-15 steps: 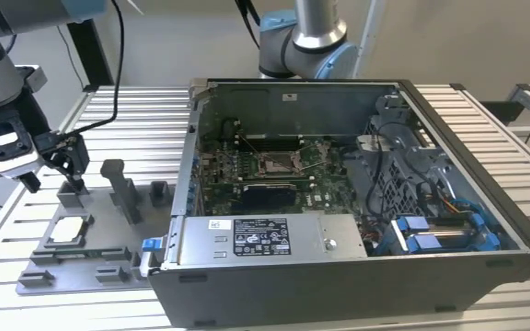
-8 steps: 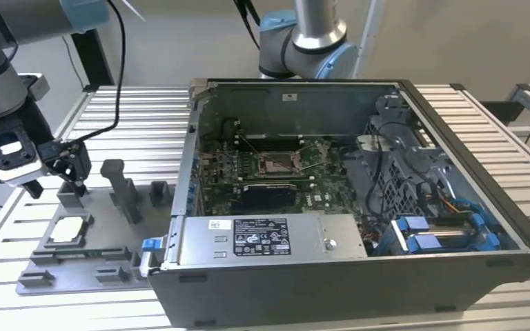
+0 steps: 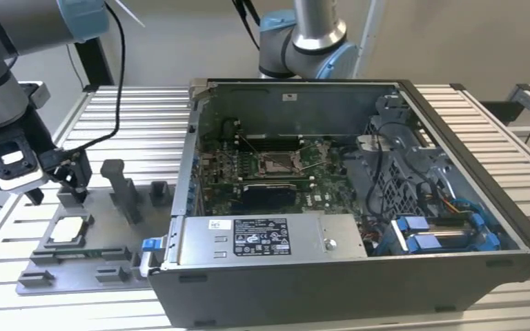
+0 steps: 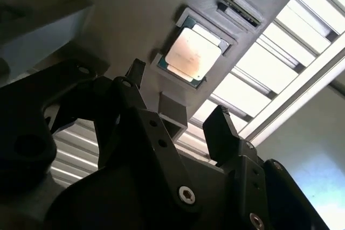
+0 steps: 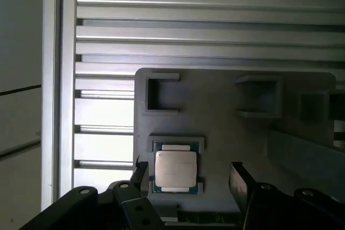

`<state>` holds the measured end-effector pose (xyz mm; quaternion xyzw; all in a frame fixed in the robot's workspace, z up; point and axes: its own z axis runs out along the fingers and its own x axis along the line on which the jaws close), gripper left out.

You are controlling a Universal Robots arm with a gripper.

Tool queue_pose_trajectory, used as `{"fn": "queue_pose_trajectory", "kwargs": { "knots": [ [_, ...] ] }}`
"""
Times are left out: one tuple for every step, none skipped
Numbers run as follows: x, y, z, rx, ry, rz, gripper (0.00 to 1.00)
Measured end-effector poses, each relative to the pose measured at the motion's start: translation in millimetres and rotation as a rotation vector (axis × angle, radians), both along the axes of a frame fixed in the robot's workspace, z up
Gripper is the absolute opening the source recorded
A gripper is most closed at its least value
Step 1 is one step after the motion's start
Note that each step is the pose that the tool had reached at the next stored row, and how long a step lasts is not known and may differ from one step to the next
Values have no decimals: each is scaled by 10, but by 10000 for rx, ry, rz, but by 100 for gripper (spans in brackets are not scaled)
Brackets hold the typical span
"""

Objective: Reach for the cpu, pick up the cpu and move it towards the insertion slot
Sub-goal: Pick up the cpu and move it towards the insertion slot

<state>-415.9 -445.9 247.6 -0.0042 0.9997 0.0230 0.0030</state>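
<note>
My black two-fingered gripper (image 5: 188, 177) hangs wide open and empty above the grey plastic fixture tray (image 5: 226, 127). The small square silver-topped cpu (image 5: 175, 171) lies flat in its tray recess, well apart from the shiny-framed insertion slot (image 3: 279, 163). It sits nearer one finger; descending off-centre, I could clip the recess wall and tip it.

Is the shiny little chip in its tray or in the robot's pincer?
In its tray. The cpu lies flat in a square pocket of the grey tray; the open pincer holds nothing.
</note>
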Motion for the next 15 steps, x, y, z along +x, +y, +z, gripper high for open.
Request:
{"fn": "queue_pose_trajectory", "kwargs": {
  "knots": [
    [-3, -10, -6, 3, -1, 0, 100],
    [-9, -19, -12, 5, 0, -1, 100],
    [-14, -27, -19, 5, 0, -1, 100],
    [-17, -33, -27, 5, 0, 0, 100],
    [-20, -44, -35, 7, -1, 0, 100],
    [-23, -56, -43, 10, -1, 0, 100],
    [-25, -66, -52, 12, -1, 0, 100],
    [-30, -80, -61, 18, 0, -1, 100],
    [-33, -94, -71, 24, -3, 0, 100],
    [-38, -106, -77, 28, 0, 0, 100],
    [-41, -121, -85, 33, -1, -1, 100],
    [-42, -135, -94, 37, -1, 0, 100],
    [-42, -144, -104, 38, -1, 0, 100],
    [-42, -153, -119, 39, -1, 0, 100],
    [-42, -158, -138, 41, -2, 0, 100]
  ]
}}
